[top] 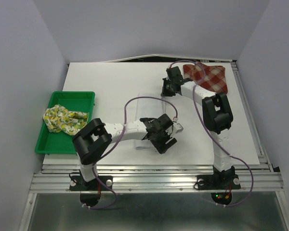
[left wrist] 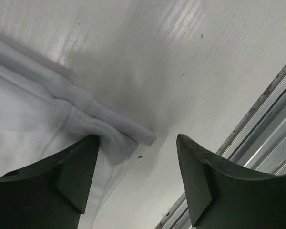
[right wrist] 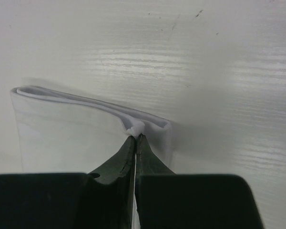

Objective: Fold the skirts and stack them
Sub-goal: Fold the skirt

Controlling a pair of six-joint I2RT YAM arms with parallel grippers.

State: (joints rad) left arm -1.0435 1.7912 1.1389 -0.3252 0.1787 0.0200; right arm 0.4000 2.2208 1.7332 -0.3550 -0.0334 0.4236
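Note:
The plain white skirt [top: 147,108] lies flat in the middle of the table, folded with layered edges. My right gripper [top: 169,89] is shut on a pinch of its far right edge [right wrist: 135,130], low at the table. My left gripper [top: 167,138] is open at the skirt's near right corner [left wrist: 112,131]; the cloth touches its left finger [left wrist: 81,171] and the gap between the fingers holds its folded corner. The red-and-cream plaid skirt [top: 207,76] lies at the far right. The fruit-print skirt [top: 62,119] is bunched in the green tray [top: 82,96].
The green tray stands at the table's left edge. The table's metal front rail [left wrist: 267,119] runs close beside my left gripper. Grey walls enclose the left, back and right sides.

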